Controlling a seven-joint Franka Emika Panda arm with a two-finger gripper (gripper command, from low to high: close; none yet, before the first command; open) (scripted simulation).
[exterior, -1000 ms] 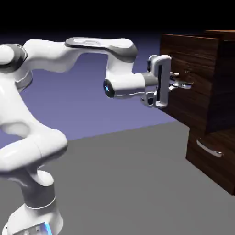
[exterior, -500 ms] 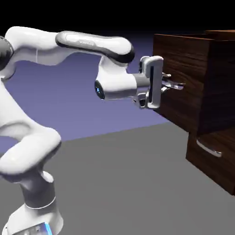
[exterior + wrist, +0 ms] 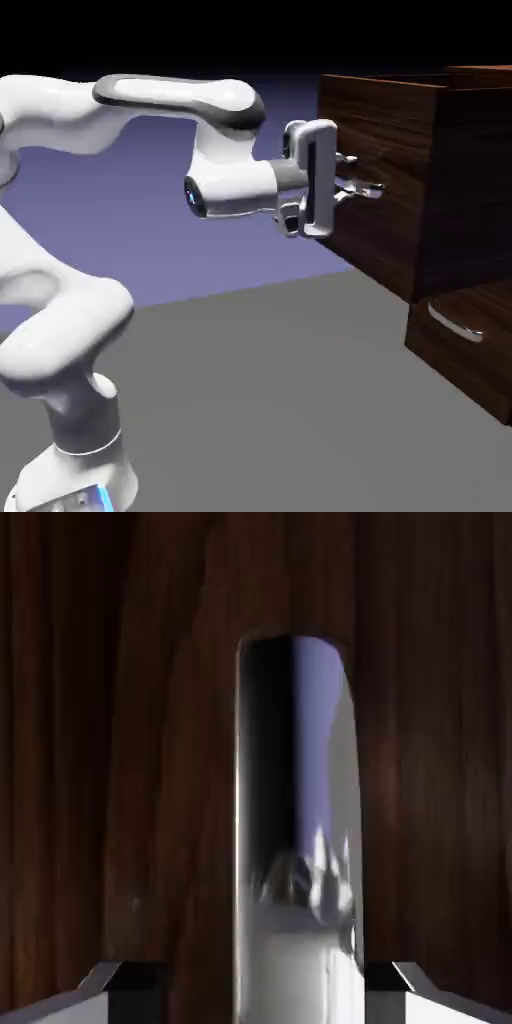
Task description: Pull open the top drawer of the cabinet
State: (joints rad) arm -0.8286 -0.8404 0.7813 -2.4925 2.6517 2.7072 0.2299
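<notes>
Exterior view: the top drawer stands out from the cabinet, at the exterior view's right, jutting past the lower drawer and its curved handle. At its front, the tool is partly open, reaching in from the white arm. What that view leaves small, the hand view shows large: the top drawer's silver handle runs between the fingertips, with a gap at its left; whether its right side touches a finger, I cannot tell. Dark wood grain fills the rest.
</notes>
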